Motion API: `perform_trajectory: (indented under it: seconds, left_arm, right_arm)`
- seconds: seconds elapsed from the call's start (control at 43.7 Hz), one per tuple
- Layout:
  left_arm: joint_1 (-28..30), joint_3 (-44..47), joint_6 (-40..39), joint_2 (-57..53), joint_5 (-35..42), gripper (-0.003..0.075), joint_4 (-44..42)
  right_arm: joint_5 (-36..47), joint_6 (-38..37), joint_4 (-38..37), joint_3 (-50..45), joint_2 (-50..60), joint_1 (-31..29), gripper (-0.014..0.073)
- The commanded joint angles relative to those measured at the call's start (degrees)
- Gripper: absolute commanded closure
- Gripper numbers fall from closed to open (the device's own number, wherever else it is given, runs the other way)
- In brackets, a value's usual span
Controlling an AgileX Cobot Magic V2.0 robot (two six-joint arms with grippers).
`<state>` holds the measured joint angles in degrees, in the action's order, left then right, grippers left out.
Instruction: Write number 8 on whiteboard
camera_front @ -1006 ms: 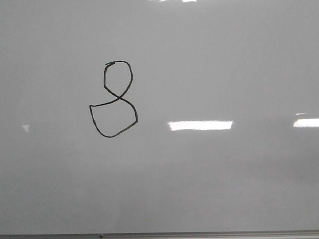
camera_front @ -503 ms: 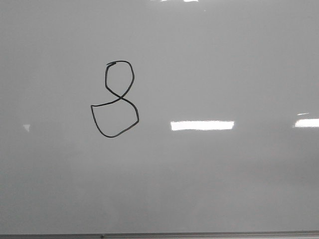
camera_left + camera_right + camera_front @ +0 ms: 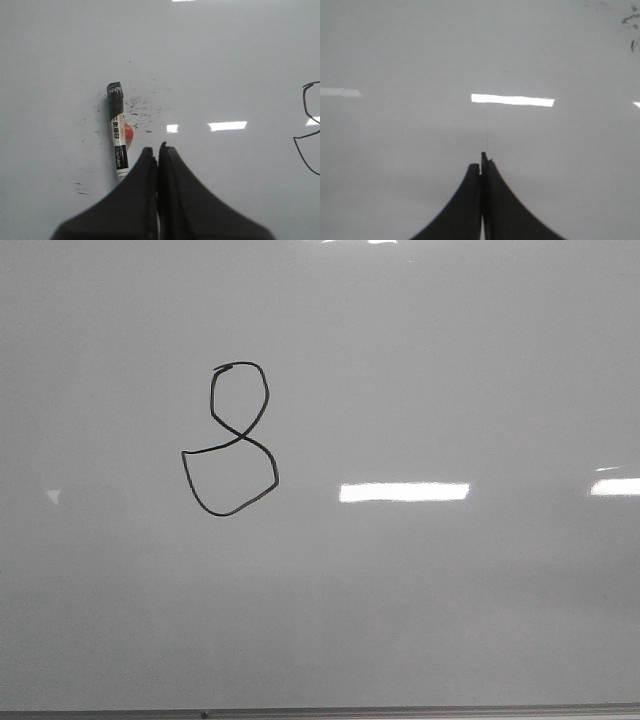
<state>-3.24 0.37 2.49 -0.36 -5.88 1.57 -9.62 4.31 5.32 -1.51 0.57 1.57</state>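
A thin black number 8 (image 3: pixel 243 439) is drawn left of centre on the glossy whiteboard (image 3: pixel 450 620), small loop above a larger round one. Part of it shows at the edge of the left wrist view (image 3: pixel 306 155). Neither gripper shows in the front view. My left gripper (image 3: pixel 156 149) is shut and empty over the board. A capped black and white marker (image 3: pixel 117 135) lies flat on the board just beside its fingertips, apart from them. My right gripper (image 3: pixel 482 161) is shut and empty over bare board (image 3: pixel 420 50).
Small black ink flecks (image 3: pixel 142 105) are scattered on the board near the marker. A red dot (image 3: pixel 128 133) sits behind the marker. Bright rectangular glare patches (image 3: pixel 404 492) lie on the board. The grey frame edge (image 3: pixel 300 712) runs along the near side.
The view has barely shifted; the 8 sits a few pixels further right than in the earliest front view. Nothing else has changed.
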Motion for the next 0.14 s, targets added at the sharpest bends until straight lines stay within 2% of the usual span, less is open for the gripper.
perform_trajectory:
  seconds: [0.0, 0.114]
  left_arm:
    - [-0.47, 0.76, -0.41, -0.69, 4.53, 0.0741, -0.01]
    - [-0.47, 0.76, -0.41, -0.69, 4.53, 0.0741, -0.01]
  right_arm:
    - [4.18, -0.09, -0.71, 0.10, 1.06, -0.41, 0.0662]
    - [4.18, -0.09, -0.71, 0.10, 1.06, -0.41, 0.0662]
